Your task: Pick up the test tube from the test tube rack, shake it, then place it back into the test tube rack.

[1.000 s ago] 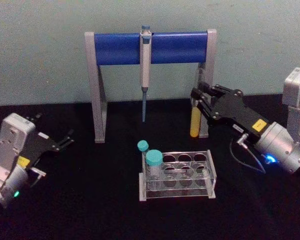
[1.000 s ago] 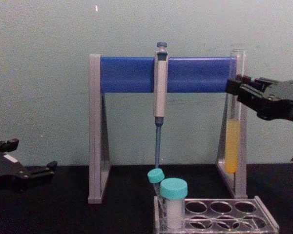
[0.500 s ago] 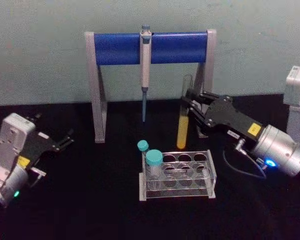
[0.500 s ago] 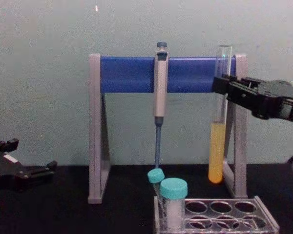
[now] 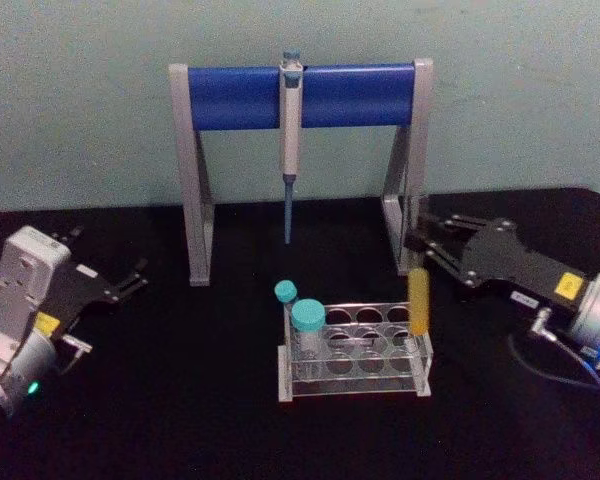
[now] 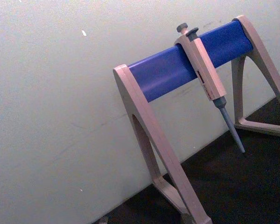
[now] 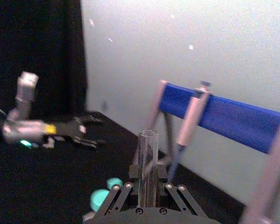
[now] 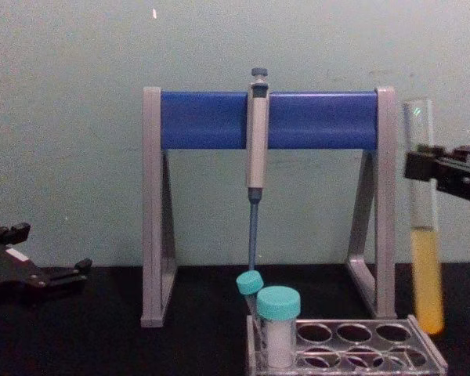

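The test tube (image 5: 418, 298), clear glass with yellow liquid in its lower part, hangs upright with my right gripper (image 5: 417, 248) shut on its upper half. In the chest view the test tube (image 8: 425, 235) ends just above the right end of the test tube rack (image 8: 392, 354), with the right gripper (image 8: 421, 164) coming in from the right edge. In the right wrist view the fingers (image 7: 126, 189) clamp the open-topped test tube (image 7: 148, 161). The clear rack (image 5: 420, 372) sits mid-table. My left gripper (image 5: 128, 281) is parked open at the far left.
A grey-and-blue pipette stand (image 5: 195, 200) stands behind the rack with a pipette (image 5: 290, 140) hanging from its bar. Its right leg (image 5: 402, 215) is close behind the tube. Two teal-capped vials (image 5: 307, 318) occupy the rack's left end. The table is black.
The right gripper has carried the tube from behind the rack to the right and nearer, to the rack's right end. The left arm has not moved.
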`<move>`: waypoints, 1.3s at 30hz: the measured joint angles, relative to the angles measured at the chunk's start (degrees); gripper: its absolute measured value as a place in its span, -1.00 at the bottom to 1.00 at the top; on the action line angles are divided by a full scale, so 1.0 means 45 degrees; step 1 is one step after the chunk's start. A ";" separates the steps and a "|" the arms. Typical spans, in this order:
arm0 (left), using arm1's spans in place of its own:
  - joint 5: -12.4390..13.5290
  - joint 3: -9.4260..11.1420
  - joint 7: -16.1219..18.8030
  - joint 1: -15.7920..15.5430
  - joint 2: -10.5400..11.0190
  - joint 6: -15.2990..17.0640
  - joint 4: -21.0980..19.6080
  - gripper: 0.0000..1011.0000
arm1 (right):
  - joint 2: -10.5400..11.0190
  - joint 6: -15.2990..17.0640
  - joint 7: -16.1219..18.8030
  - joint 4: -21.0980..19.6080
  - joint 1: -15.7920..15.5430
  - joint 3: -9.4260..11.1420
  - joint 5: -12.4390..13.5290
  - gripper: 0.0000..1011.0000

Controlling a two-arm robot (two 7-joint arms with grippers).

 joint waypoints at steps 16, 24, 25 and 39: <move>0.0000 0.0000 0.0000 0.0000 0.0000 0.0000 -0.0001 0.98 | -0.1045 -0.1281 -0.1752 0.0821 0.0347 0.0254 -0.2282 -0.55; 0.0000 0.0000 0.0000 0.0000 0.0000 0.0000 -0.0001 0.98 | -0.2163 -0.2023 -0.0760 0.2054 0.0998 0.0063 -0.1680 -0.55; 0.0000 0.0000 0.0000 0.0000 0.0001 0.0001 0.0000 0.98 | -0.2242 -0.2027 -0.0612 0.2151 0.1049 0.0037 -0.1551 -0.55; 0.0000 0.0000 0.0000 0.0000 0.0000 0.0001 -0.0001 0.98 | -0.1995 -0.0922 0.1729 0.2326 0.1339 -0.0396 0.0919 -0.55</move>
